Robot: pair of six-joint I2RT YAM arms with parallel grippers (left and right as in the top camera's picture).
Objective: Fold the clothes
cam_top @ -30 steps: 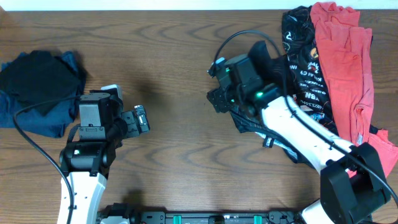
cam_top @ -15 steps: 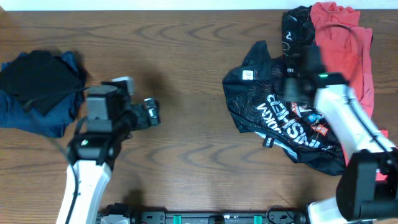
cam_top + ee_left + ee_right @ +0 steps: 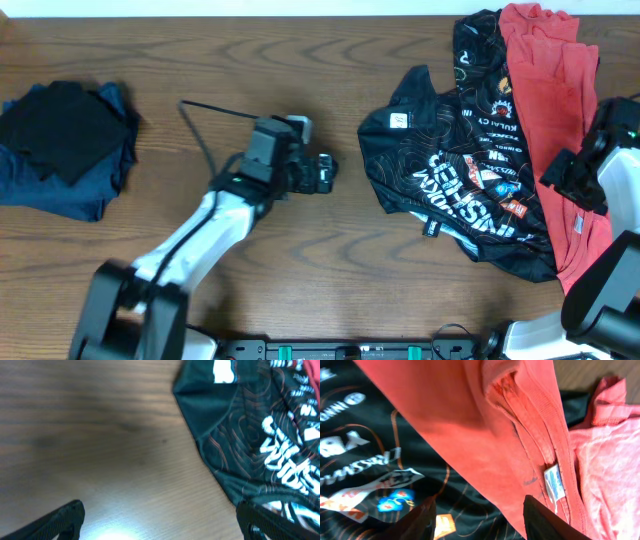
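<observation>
The black jersey (image 3: 450, 175) lay rumpled, logos up, on the 3 o'clock side of the table (image 3: 300, 70). The coral-red shirt (image 3: 545, 100) was draped along its edge from 1 o'clock down toward 4 o'clock, partly overlapping it. The left gripper (image 3: 325, 172) hung near the middle of the table, pointing toward 3 o'clock at the jersey's nearest sleeve. Its fingers were spread wide and stood clear of the cloth. The right gripper (image 3: 562, 180) hovered at the far 3 o'clock edge, over the line where shirt met jersey. Its fingers (image 3: 422, 520) stood apart with no cloth pinched between them, and the shirt's white label (image 3: 554, 482) lay just beside one. A heap of dark blue and black clothes (image 3: 65, 140) sat at 9 o'clock.
</observation>
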